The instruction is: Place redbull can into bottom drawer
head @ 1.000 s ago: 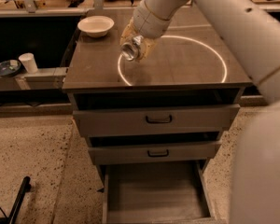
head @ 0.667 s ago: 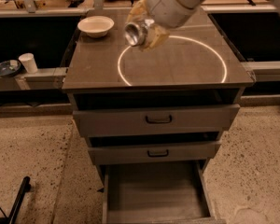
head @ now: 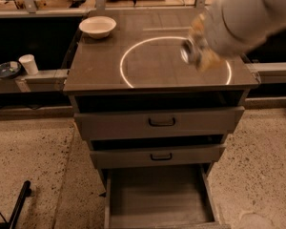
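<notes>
The gripper (head: 200, 52) is seen above the right part of the cabinet (head: 97, 76) top, clenched on the redbull can (head: 188, 51), which is held tilted and clear of the surface, over the right side of a white ring (head: 120, 63) marked on the cabinet top. The arm (head: 250, 11) is extended in from beyond the cabinet's right rear corner, and both it and the can are blurred. A white bowl (head: 97, 26) is set at the cabinet's rear left corner, well apart from the can. Down the cabinet's front, the top drawer (head: 114, 125) and the middle drawer (head: 119, 157) are shown pushed nearly in, each fitted with a small black handle. The bottom drawer (head: 157, 194) is pulled out at the cabinet's foot, its flat floor bare. A white paper cup (head: 28, 64) is placed on a ledge to the cabinet's left, beside a dark dish (head: 6, 69). Speckled flooring (head: 33, 151) is visible around the cabinet's base.
</notes>
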`<state>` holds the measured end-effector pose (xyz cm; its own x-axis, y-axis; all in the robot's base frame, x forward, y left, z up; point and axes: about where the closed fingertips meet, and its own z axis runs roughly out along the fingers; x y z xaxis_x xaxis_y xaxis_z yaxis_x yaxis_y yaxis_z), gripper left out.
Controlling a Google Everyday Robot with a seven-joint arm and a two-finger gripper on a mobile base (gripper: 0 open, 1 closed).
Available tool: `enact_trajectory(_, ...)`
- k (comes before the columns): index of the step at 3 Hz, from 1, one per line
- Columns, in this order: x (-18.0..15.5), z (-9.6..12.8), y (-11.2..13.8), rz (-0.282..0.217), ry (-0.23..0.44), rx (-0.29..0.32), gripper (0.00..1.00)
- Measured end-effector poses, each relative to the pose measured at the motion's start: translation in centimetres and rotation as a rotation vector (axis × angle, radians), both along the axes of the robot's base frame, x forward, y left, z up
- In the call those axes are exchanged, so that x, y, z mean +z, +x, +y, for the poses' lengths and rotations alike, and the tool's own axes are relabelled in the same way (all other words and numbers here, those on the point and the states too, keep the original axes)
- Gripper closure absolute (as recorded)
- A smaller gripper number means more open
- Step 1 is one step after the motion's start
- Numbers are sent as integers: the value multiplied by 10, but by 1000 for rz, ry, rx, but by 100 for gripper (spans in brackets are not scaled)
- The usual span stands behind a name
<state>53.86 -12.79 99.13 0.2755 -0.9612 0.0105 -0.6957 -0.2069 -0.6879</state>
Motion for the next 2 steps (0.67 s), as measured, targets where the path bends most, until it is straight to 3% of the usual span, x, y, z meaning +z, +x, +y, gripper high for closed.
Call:
enact_trajectory(1,-58,-22,-22,126,24,-115,100)
enact_trajectory(2,-58,-22,-22,126,24,-115,100)
